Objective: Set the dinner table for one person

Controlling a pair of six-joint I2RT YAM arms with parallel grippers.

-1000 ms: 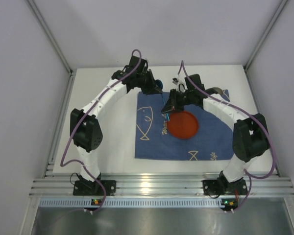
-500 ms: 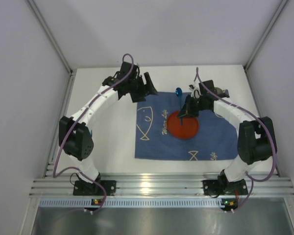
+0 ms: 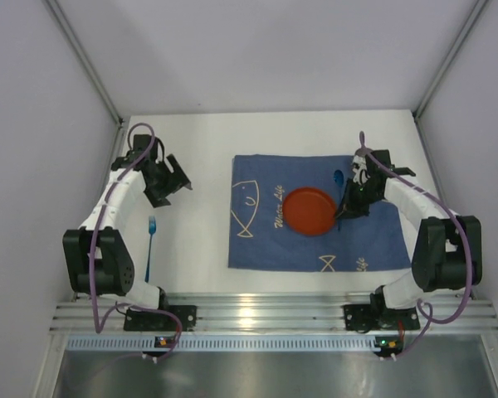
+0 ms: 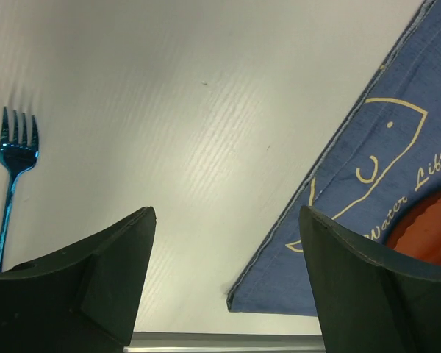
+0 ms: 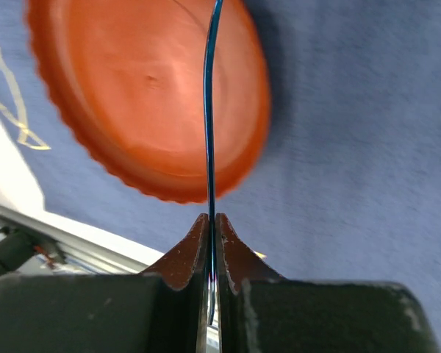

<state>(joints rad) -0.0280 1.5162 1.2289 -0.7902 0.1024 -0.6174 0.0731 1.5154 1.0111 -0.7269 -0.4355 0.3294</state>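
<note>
My right gripper [image 3: 346, 207] [image 5: 212, 217] is shut on the thin handle of a blue spoon [image 3: 339, 177] [image 5: 209, 110]. It holds the spoon above the right side of the orange plate [image 3: 309, 211] [image 5: 147, 95], which lies on the blue fish-print placemat [image 3: 315, 245] [image 4: 397, 169]. My left gripper [image 3: 176, 178] [image 4: 224, 209] hangs open and empty over the white dinner table [image 3: 199, 240] [image 4: 169, 95], left of the placemat. A blue fork [image 3: 150, 245] [image 4: 15, 158] lies flat on the table, to the near left of that gripper.
A ridged aluminium rail [image 3: 274, 315] runs along the near edge, where both arm bases sit. White walls close in the table at the back and on both sides.
My left gripper has opened and swung left, away from the placemat's far corner. The right gripper has carried the spoon from the plate's far left across to its right side.
</note>
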